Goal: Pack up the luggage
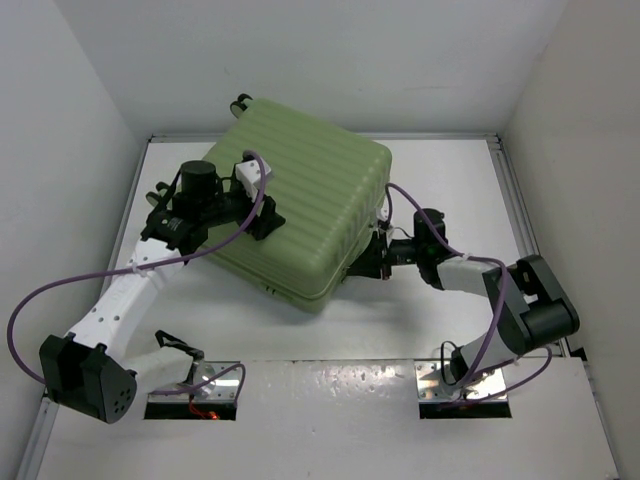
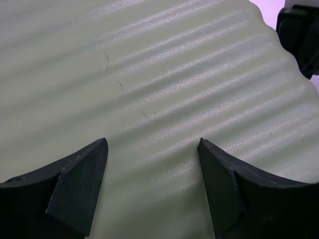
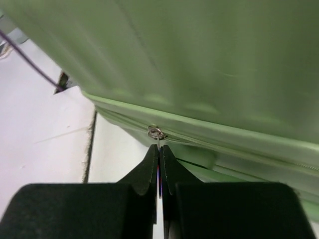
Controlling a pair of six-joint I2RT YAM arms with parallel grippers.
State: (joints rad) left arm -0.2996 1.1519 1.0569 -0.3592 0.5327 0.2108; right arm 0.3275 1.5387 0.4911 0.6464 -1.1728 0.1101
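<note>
A light-green ribbed hard-shell suitcase lies closed and flat, directly beneath the left pincer and just ahead of the right pincer. Its moulded plastic shell is matte, with shallow parallel ridges and a few hairline scratches (clearest in the left wrist view). The small black wheels sit at the end away from both pincers. The long axis runs diagonally from that wheeled far-left end toward the right pincer. The left pincer's blunt black wedge fingers stand spread over the ridged top; whether they touch it cannot be told. The right pincer's fingers are pressed together on a thin metal zipper pull hanging from the suitcase's side seam. Below both pincers stretches a smooth white tabletop, boxed by plain white walls.
</note>
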